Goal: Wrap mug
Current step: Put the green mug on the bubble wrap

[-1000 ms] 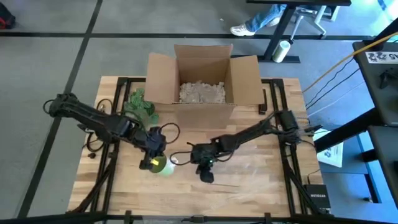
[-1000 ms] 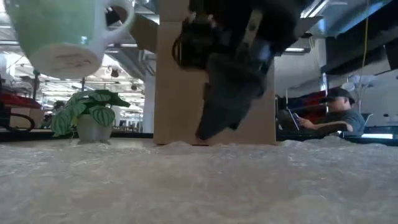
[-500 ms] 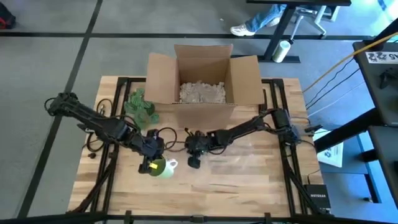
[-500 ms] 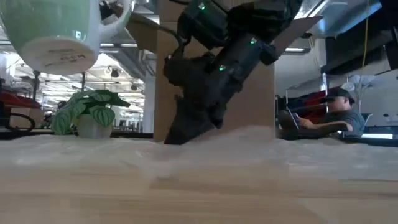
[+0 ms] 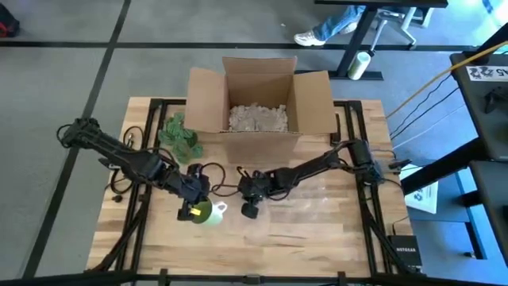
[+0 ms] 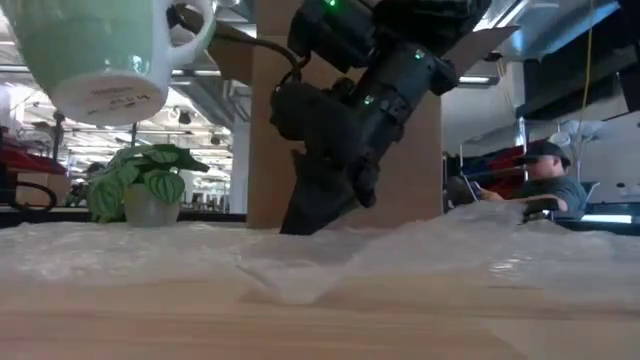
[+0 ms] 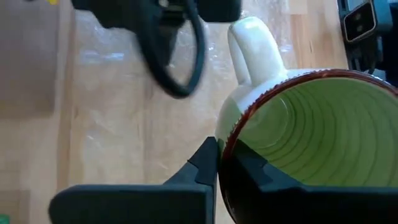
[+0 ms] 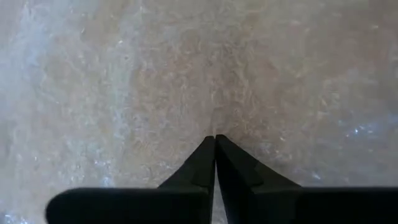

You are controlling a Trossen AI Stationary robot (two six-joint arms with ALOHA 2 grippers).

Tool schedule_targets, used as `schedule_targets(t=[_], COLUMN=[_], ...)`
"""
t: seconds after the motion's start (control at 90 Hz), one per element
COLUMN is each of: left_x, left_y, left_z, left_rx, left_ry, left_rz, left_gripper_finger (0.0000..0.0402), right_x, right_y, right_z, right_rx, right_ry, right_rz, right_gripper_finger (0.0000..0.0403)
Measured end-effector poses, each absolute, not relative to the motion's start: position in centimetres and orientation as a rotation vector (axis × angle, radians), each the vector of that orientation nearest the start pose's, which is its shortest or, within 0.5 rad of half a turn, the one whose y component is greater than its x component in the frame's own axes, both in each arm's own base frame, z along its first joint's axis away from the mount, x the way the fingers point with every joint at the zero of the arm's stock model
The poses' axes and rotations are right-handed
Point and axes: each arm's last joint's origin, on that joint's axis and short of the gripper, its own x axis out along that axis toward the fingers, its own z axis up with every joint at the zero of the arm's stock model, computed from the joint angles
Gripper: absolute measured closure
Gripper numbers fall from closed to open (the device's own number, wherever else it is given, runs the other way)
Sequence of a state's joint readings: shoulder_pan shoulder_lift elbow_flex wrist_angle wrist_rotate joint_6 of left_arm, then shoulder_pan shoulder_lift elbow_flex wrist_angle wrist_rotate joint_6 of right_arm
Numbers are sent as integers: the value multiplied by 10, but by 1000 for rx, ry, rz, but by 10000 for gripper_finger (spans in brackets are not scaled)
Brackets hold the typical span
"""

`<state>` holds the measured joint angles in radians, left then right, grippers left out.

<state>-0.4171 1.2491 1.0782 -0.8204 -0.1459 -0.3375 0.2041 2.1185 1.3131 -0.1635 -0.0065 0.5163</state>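
Note:
A pale green mug (image 5: pixel 206 212) with a white handle (image 7: pixel 254 43) hangs above the table at the near left, high in the low view (image 6: pixel 90 50). My left gripper (image 5: pixel 193 209) is shut on it. A clear bubble wrap sheet (image 5: pixel 317 200) lies on the wooden table right of centre. My right gripper (image 5: pixel 248 210), just right of the mug, is shut on the sheet's left part, and the wrap rises in wrinkled ridges (image 6: pixel 450 235) beside it. My left gripper pinches the mug's rim (image 7: pixel 225 144) beside the handle, one finger inside the cup and one outside. The mug is lifted clear of the table, tilted, its base (image 6: pixel 105 95) showing in the low view. My right gripper pinches the bubble wrap (image 8: pixel 214 127) between its shut fingertips, slanting down from the table's right. One layer or several, I cannot tell. The wrap puckers toward the fingertips (image 6: pixel 297 222); the rest of it lies on the table.
An open cardboard box (image 5: pixel 258 103) with packing filler stands at the far centre. A small potted plant (image 5: pixel 178 135) sits at its left. Black cables (image 5: pixel 214 171) lie near the grippers. A person sits beyond the table (image 6: pixel 545 185).
My right gripper has gone toward the table's left and slightly far, closer to the mug, dragging the bubble wrap with it. The wrap's near part has slid off the front boards and bunched into ridges. The mug has stayed lifted in my left gripper.

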Motion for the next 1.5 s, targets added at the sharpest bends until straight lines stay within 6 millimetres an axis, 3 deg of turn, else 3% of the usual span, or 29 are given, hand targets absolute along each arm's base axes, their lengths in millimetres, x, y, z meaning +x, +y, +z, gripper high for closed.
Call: schedule_targets(t=[0.189,0.389,0.622,0.822,0.967,1.178,1.389,1.5], left_x=[226,236,258,275,290,322,343,349], left_y=[-85,-83,-78,-65,-56,-56,-61,-65], left_z=[290,287,280,263,258,264,251,248], left_rx=[-45,-48,-39,-50,-41,24,54,64], left_ry=[974,956,919,966,996,1021,1202,1217], left_rz=[-38,-57,-112,-104,-97,-119,-114,-113], left_gripper_finger=[401,401,401,401,401,401,401,401], right_x=[411,399,368,345,337,328,317,313], right_y=[92,87,76,73,78,84,83,82], right_z=[127,181,222,225,216,204,192,187], right_rx=[397,333,250,225,216,231,259,262], right_ry=[989,896,946,1086,1152,1184,1252,1272], right_rz=[-32,-54,-200,-302,-321,-352,-421,-446], right_gripper_finger=[403,403,403,403,403,403,403,403])
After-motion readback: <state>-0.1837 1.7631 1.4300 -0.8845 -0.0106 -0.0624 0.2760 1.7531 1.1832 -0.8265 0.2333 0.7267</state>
